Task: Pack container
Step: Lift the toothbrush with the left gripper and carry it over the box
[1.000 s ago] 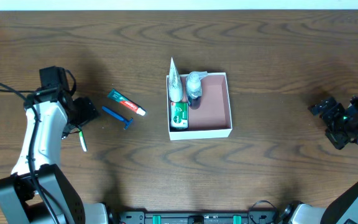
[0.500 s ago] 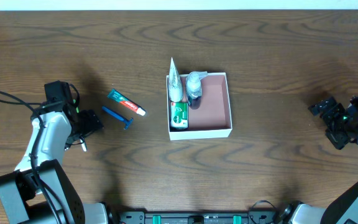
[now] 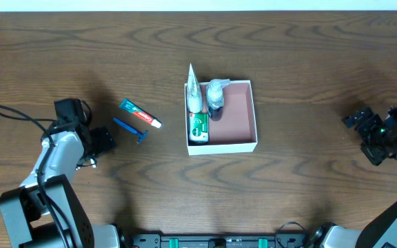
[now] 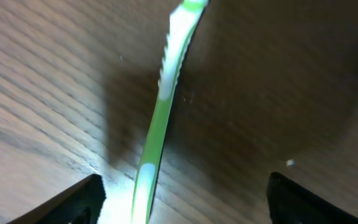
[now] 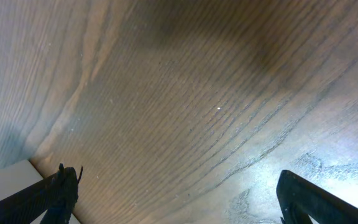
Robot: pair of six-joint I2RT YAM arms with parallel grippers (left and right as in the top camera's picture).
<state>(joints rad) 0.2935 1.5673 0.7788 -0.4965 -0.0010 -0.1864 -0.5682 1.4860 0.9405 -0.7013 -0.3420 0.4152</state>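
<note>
The container (image 3: 243, 114), a shallow white box with a pinkish-brown inside, sits at the table's middle. In its left part lie a white tube (image 3: 195, 91), a green and white packet (image 3: 198, 127) and a small clear bottle (image 3: 215, 96). My left gripper (image 3: 96, 153) is open, low over a green and white toothbrush (image 4: 160, 118) that lies on the wood between its fingers (image 4: 182, 202). My right gripper (image 3: 357, 124) is open and empty at the far right; its wrist view (image 5: 179, 199) shows bare wood and a corner of the box.
A toothpaste tube (image 3: 140, 114) and a blue razor (image 3: 131, 129) lie on the table between my left arm and the box. A black cable (image 3: 19, 114) trails at the far left.
My left arm has drawn down and toward the front, lowering its gripper over the toothbrush. The right arm and the box have not moved.
</note>
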